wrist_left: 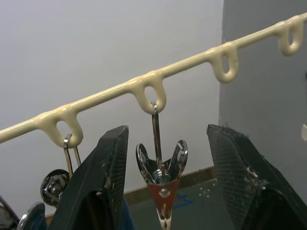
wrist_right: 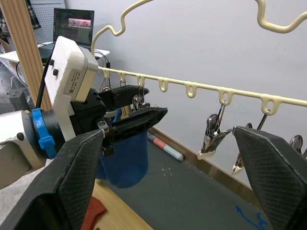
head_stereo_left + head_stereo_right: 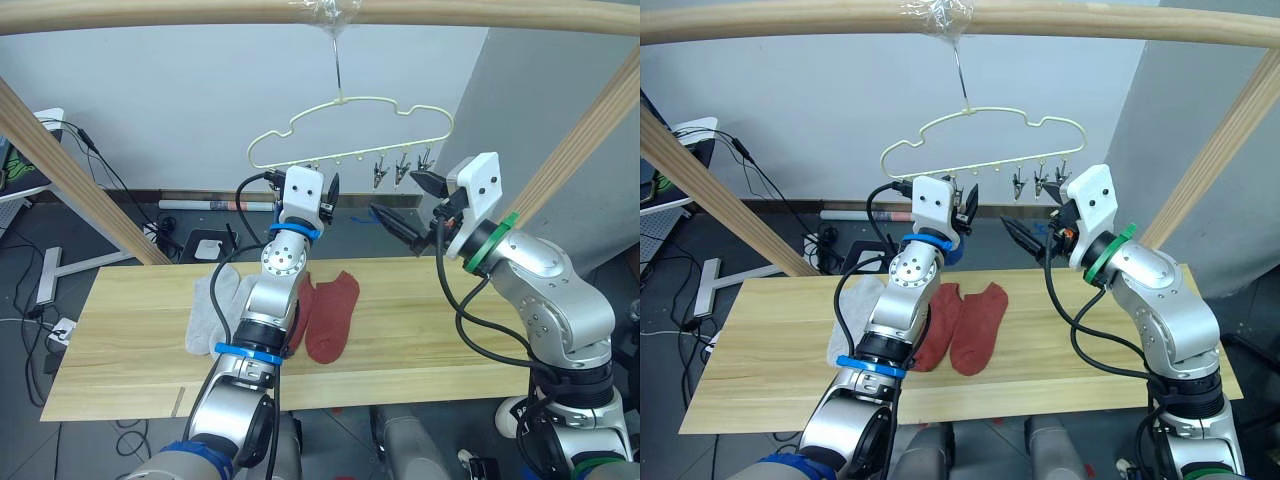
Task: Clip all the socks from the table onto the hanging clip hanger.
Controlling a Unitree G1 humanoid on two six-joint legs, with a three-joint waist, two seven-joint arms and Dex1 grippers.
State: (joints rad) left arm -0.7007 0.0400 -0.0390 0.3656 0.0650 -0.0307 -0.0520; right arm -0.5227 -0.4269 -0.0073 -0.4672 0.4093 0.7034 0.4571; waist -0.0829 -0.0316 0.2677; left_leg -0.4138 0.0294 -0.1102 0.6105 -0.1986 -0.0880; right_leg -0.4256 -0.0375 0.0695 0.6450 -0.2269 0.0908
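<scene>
Landmark: the clip hanger [image 3: 350, 130], a pale yellow wire frame hooked on the horizontal wooden pole [image 3: 200, 12] above the tabletop [image 3: 420, 340].

Left pincer [image 1: 165, 187]: raised to the hanger bar, fingers apart, one on each side of a hanging metal clip [image 1: 161, 191] without closing on it. A second clip [image 1: 55, 184] hangs from the next loop beside it.

Right pincer [image 3: 405, 205]: near the hanger's right end, just below the bar, fingers wide apart and holding nothing. Three bare clips [image 3: 402, 168] dangle from the bar just above it.

Blue sock [image 2: 123, 160]: one, hanging below the bar behind the left pincer; its attachment is hidden by the fingers.

Rust red socks [image 3: 332, 315]: two, lying side by side on the tabletop below the hanger, partly covered by the left arm.

Light grey socks [image 3: 212, 310]: lying just left of the red pair, overlapped so their count cannot be told.

Slanted frame poles [image 3: 70, 170] stand on both sides of the hanger; cables [image 3: 95, 160] trail on the floor left of the table.
</scene>
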